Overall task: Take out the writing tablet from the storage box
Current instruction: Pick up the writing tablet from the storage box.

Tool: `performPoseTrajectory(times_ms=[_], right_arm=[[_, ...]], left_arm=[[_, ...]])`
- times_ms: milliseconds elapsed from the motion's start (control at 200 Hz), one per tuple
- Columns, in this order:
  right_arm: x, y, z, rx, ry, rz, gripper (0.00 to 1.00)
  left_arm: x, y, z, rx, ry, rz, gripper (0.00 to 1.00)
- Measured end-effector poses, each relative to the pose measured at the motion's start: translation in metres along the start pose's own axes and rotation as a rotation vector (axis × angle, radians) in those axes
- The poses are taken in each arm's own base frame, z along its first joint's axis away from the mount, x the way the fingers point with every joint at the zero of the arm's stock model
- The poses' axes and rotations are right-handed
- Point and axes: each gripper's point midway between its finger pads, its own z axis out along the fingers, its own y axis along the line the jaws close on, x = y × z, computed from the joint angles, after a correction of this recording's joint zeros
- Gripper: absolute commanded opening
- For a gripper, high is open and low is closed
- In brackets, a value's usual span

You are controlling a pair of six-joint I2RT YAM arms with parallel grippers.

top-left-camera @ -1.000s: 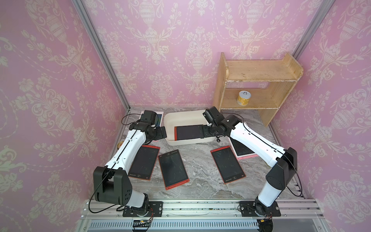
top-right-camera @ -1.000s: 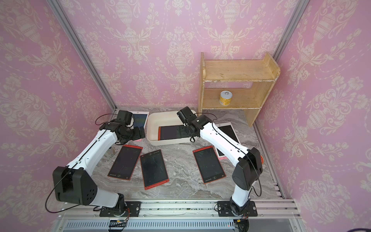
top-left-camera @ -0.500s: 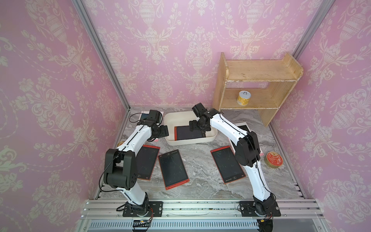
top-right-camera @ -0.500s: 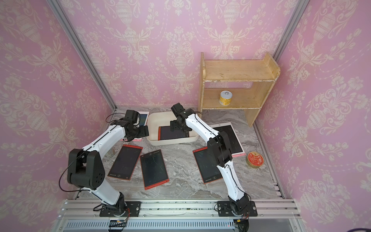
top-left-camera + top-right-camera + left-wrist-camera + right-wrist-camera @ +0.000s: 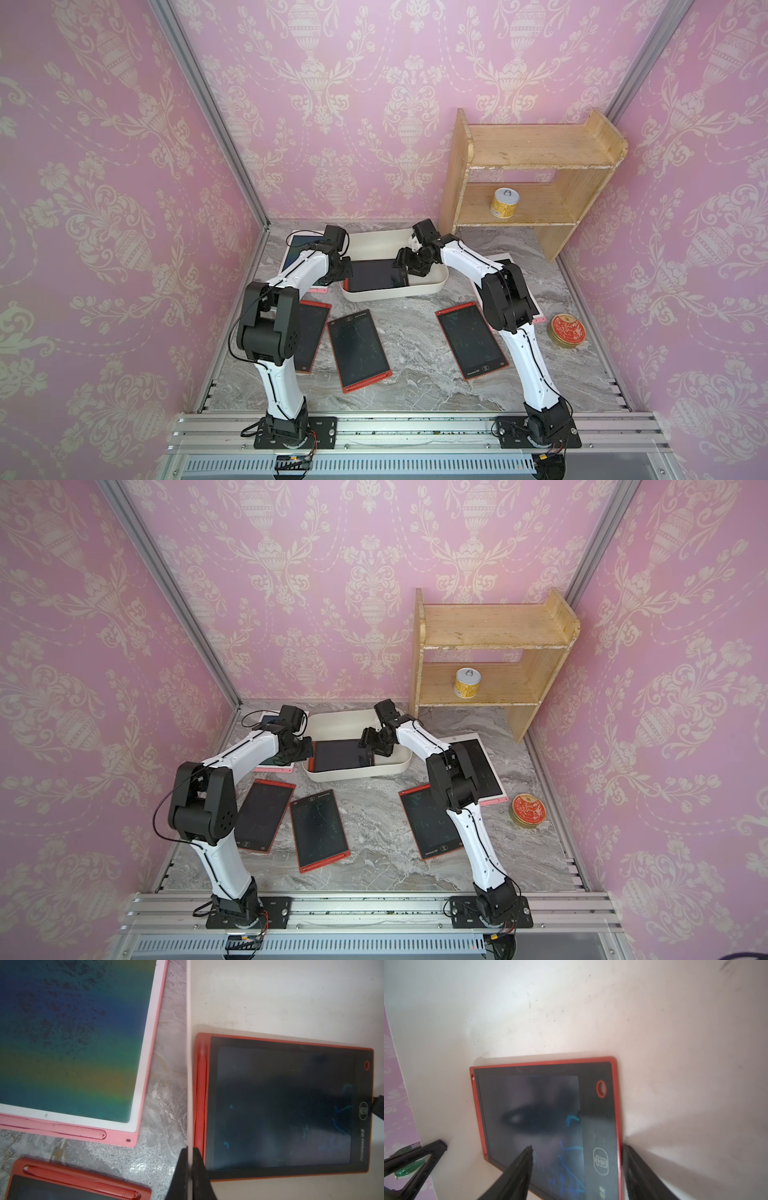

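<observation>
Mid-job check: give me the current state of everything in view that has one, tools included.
storage box: upright on the table, open-topped.
writing tablet: lying in the box, screen up.
left tool: closing on the box's side wall.
right tool: open, one finger over the tablet's screen, one past its end.
red tablets: flat on the table, screens up.
can: upright on the shelf's lower tier.
round tin: lid on, on the table.

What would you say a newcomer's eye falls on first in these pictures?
Probably the pink damask wallpaper all around. Next comes the off-white storage box at the back, where the left tool is closing on its wall and the right tool straddles the end of the red-framed writing tablet inside. More tablets lie scattered in front.
</observation>
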Motion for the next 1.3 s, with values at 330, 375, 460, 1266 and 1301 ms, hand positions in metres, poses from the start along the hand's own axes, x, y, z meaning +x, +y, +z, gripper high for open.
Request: performPoseTrajectory(times_ms=[330, 375, 460, 1266, 1301], right_arm=[[0.004, 0.014, 0.007, -0.068, 0.035, 0.003, 0.77], [0.004, 0.016, 0.008, -0.083, 0.038, 0.005, 0.73], [0.004, 0.022, 0.01, -0.125, 0.044, 0.019, 0.71], [0.011, 0.073, -0.005, -0.526, 0.079, 0.215, 0.69], [0.011, 0.074, -0.007, -0.534, 0.079, 0.222, 0.69]], left_arm=[[-0.005, -0.014, 0.007, -0.005, -0.006, 0.042, 0.0], [-0.005, -0.015, 0.006, -0.006, -0.004, 0.045, 0.0], [-0.004, -0.014, 0.006, -0.01, 0.003, 0.046, 0.0], [-0.004, -0.011, 0.005, -0.029, 0.005, 0.047, 0.0], [-0.004, -0.011, 0.005, -0.029, 0.005, 0.047, 0.0]])
